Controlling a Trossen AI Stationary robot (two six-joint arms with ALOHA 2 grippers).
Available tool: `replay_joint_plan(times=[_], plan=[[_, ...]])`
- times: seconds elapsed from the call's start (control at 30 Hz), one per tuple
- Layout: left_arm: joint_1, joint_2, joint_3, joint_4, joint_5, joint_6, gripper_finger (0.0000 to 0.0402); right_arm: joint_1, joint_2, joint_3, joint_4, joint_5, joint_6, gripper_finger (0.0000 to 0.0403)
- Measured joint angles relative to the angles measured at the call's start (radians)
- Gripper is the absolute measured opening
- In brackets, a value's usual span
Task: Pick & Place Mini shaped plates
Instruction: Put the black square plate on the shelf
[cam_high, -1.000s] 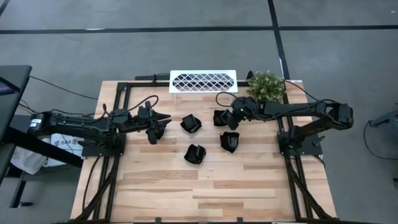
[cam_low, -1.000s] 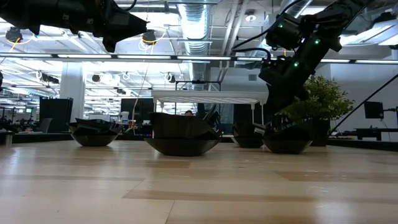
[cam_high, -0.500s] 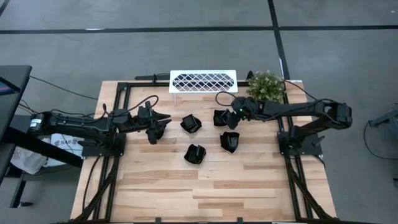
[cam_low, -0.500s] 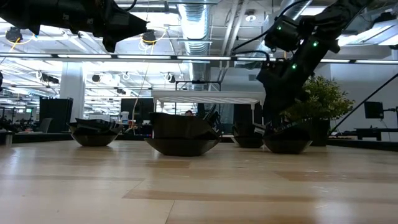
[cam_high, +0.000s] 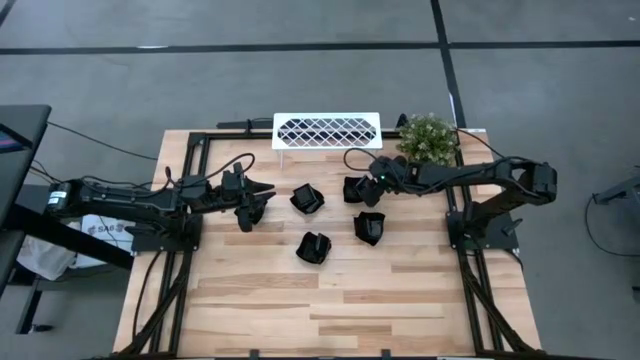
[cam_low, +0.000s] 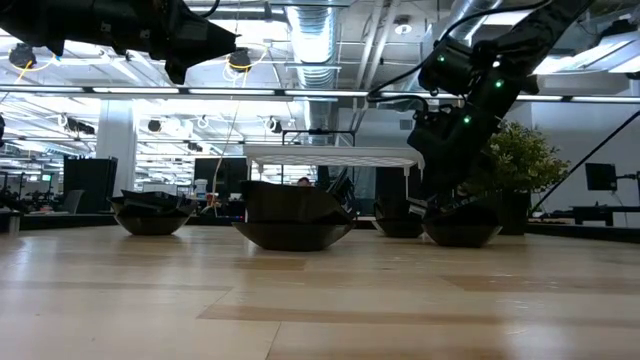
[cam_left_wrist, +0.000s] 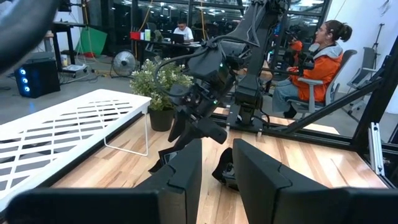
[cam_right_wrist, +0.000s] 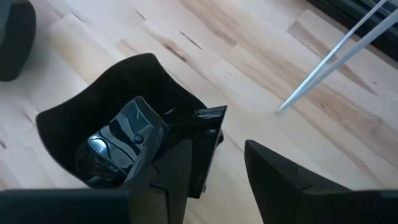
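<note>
Right wrist view shows the right gripper spread over a plate's rim near the table's far edge; closing comes next. Left gripper waits, parted, empty.

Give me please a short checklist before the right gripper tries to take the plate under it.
1. Right gripper open: ok.
2. Plate resting on the table: ok.
3. Plate rim between the fingers: ok, the gap shows the dark rim.
4. Plate single, not nested: cannot tell, a glossy shape lies inside it.
5. Left gripper away from this plate, raised above the table: ok.
</note>
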Motion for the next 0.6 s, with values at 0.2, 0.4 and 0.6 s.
replay_joint_plan(times=[0.2, 0.4, 0.6], plan=[[0.000, 0.000, 0.000, 0.000, 0.000, 0.000, 0.0093, 0.000, 0.000, 0.000, -0.003, -0.005, -0.009, 0.0131], [0.000, 0.000, 0.000, 0.000, 0.000, 0.000, 0.0093, 0.000, 0.000, 0.000, -0.010, -0.007, -0.011, 0.0118], [0.000, 0.000, 0.000, 0.000, 0.000, 0.000, 0.0093, 0.000, 0.000, 0.000, -0.030, -0.007, -0.017, 0.0109]])
